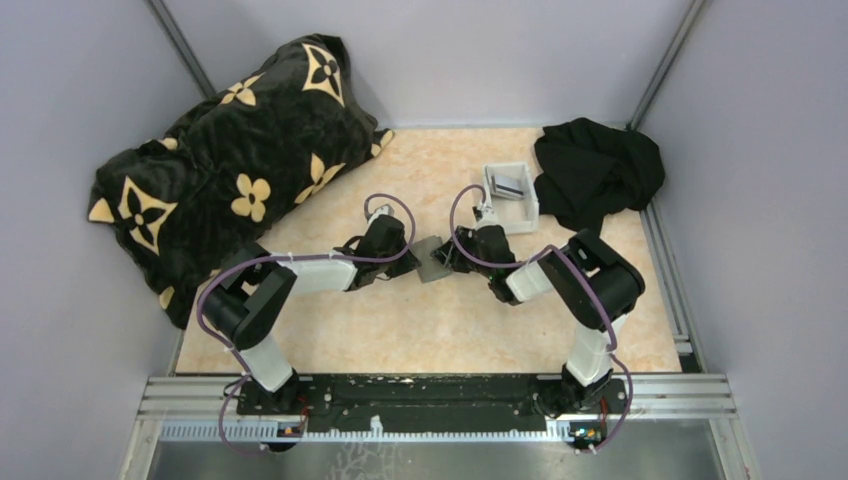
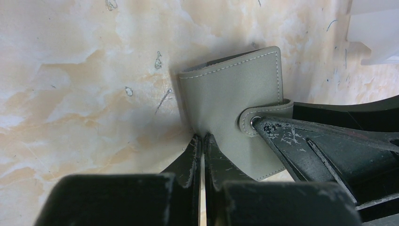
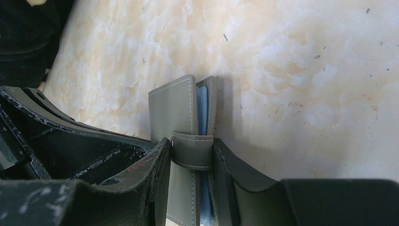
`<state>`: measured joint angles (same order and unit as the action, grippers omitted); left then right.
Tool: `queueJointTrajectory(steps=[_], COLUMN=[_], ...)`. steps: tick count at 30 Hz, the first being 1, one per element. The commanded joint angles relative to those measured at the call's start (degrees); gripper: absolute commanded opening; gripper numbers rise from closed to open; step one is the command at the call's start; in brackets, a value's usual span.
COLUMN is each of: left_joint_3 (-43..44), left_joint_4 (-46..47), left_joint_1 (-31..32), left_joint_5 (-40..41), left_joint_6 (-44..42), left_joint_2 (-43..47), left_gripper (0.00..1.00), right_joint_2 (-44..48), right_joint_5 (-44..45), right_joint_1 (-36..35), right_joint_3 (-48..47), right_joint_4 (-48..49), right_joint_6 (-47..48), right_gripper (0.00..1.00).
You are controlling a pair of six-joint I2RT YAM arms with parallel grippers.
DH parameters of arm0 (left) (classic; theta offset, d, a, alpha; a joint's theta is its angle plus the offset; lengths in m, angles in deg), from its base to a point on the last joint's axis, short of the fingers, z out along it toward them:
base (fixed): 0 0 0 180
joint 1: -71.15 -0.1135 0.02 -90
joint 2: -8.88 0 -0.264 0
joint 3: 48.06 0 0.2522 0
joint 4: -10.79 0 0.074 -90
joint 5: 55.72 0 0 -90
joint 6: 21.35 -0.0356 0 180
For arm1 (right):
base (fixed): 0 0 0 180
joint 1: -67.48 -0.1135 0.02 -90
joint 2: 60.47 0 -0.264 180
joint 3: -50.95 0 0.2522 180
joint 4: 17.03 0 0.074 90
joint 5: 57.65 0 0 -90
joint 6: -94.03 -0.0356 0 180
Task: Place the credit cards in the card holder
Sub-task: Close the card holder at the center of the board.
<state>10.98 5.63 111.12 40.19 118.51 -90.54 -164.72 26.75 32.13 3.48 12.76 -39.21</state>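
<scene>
Standing mid-table between both arms: card holder (image 2: 226,94), grey soft leather-like bifold with pale stitching, folded shut. Its long axis runs roughly front to back, and one long side faces left toward the left gripper (image 2: 202,139).
- Strap (image 3: 193,150): same grey material, wrapped over the open edge, with a metal snap (image 2: 254,122).
- Contents: pale blue sheet edges show between the panels; card or lining cannot be told.
- Right gripper (image 3: 190,142): black scuffed jaws clamp the holder's two faces, one on each side.
- Left gripper: jaws pressed together, tips against the holder's near edge; whether a panel is pinched cannot be told.
- Tray (image 1: 527,205): white, rectangular, far right of centre, holding light grey cards (image 1: 511,186) with a dark stripe.
- Table (image 1: 400,330): beige marbled top, flecked.
- Cushion (image 1: 230,170): black plush with tan flowers, far left.
- Cloth (image 1: 600,170): black, crumpled, far right, beside the tray.
</scene>
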Motion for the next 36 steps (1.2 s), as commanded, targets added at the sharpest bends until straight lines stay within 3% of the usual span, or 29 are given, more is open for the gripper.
queueJointTrajectory(steps=[1, 14, 22, 27, 30, 33, 36], left_joint_3=[-3.44, -2.54, -2.51, -2.29, -1.92, -2.3, -2.57], left_joint_4=[-14.44, -14.55, -14.47, -14.74, -15.48, -15.45, -15.47], left_joint_1=[-0.02, 0.03, 0.13, 0.2, 0.23, 0.53, 0.8], left_joint_5=[2.41, 2.57, 2.43, 3.25, 4.62, 7.35, 9.58], left_joint_6=[-2.07, -1.73, -1.17, -0.97, -0.98, -0.99, -0.99], left_joint_2=[-8.15, -8.5, -8.5, -6.58, -3.97, 0.72, 5.58], left_gripper=[0.0, 0.0, 0.0, 0.04, 0.1, 0.26, 0.36], right_joint_2=[-5.16, -3.49, -4.11, 1.8, 4.88, 7.1, 8.29], right_joint_5=[-5.14, -3.43, -3.88, -3.64, -2.93, -1.93, 0.38], right_joint_1=[-5.55, -6.39, -6.39, -6.39, -6.38, -6.39, -6.39], right_joint_3=[5.73, 8.85, 9.19, 8.92, 6.53, 4.15, 2.25], right_joint_4=[-22.42, -21.93, -20.62, -20.34, -23.27, -26.0, -28.94], right_joint_6=[0.99, -0.24, 0.21, 1.37, 2.37, 3.2, 4.29], right_gripper=[0.09, 0.0, 0.0, 0.3, 0.37, 0.41, 0.43])
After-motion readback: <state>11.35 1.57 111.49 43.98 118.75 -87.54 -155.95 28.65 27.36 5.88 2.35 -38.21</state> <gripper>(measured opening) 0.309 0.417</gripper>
